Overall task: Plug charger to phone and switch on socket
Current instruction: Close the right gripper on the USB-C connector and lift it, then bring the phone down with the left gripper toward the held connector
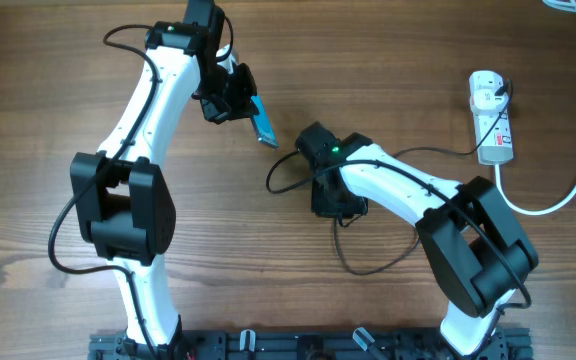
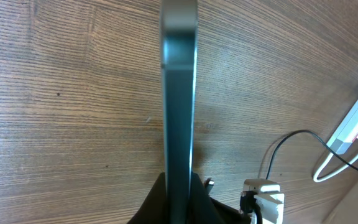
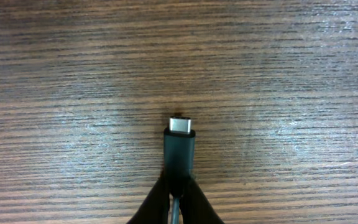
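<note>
My left gripper (image 1: 240, 100) is shut on the phone (image 1: 263, 122) and holds it above the table at back centre. In the left wrist view the phone (image 2: 179, 93) stands edge-on between the fingers, its dark teal side facing me. My right gripper (image 1: 334, 205) is shut on the charger. Its dark connector (image 3: 179, 140), with a metal tip, sticks out past the gripper (image 3: 178, 186) over bare wood. The thin black charger cable (image 1: 368, 268) loops under the right arm. The white socket (image 1: 492, 118) lies at the right with a black plug in it. The socket (image 2: 356, 121) also shows in the left wrist view.
A thick white cord (image 1: 568, 190) curves from the socket towards the table's right edge and back corner. A black mounting rail (image 1: 298, 345) for both arms runs along the front edge. The wooden table (image 1: 28, 100) is bare on the left.
</note>
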### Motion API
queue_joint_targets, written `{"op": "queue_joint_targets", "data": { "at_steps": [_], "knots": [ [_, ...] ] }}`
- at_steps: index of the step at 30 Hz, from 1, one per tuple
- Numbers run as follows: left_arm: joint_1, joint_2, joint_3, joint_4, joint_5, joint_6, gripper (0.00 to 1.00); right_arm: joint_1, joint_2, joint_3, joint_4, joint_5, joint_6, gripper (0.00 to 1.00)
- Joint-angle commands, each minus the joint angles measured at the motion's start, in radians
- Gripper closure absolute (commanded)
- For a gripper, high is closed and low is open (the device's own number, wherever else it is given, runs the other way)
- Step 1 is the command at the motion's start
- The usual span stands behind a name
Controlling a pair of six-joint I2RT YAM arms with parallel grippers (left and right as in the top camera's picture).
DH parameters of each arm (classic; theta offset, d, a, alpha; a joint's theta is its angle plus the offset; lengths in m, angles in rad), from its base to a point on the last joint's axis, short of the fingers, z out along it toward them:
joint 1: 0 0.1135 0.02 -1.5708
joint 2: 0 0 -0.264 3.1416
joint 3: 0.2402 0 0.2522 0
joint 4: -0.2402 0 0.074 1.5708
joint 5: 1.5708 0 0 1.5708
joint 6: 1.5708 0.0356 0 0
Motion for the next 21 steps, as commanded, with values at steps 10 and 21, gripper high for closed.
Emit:
{"op": "queue_joint_targets", "data": {
  "at_steps": [10,21],
  "knots": [
    [-0.002,-0.039,0.009,0.064,0.317,0.139,0.96,-0.008,-0.01,0.061,-0.09,-0.082,-0.063,0.96],
    [-0.019,-0.197,0.009,0.185,0.399,0.187,0.96,0.013,-0.305,0.111,-0.181,-0.258,-0.184,0.96]
  ]
}}
